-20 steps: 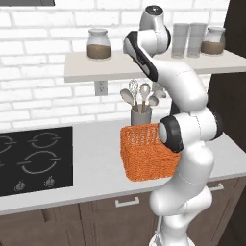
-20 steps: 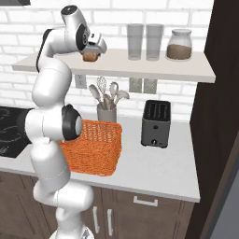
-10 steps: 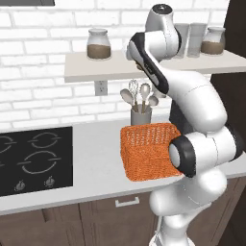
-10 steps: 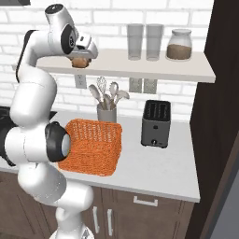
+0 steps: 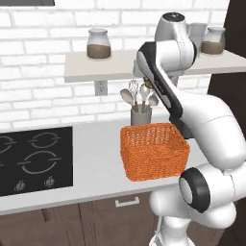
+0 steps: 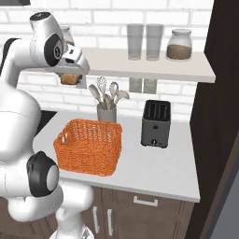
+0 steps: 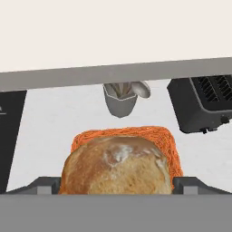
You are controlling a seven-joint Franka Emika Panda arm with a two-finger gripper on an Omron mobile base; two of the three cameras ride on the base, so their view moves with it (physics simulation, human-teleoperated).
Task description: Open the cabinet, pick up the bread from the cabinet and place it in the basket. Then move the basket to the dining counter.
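The hand (image 6: 70, 80) grips the bread (image 7: 117, 166) above the basket (image 6: 88, 145).

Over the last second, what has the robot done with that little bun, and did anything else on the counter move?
The claw, shut on the bread, has swung away from the shelf and come lower, toward the space above the basket. The arm's elbow dropped as it went. The basket, utensil holder, toaster and jars stayed put.
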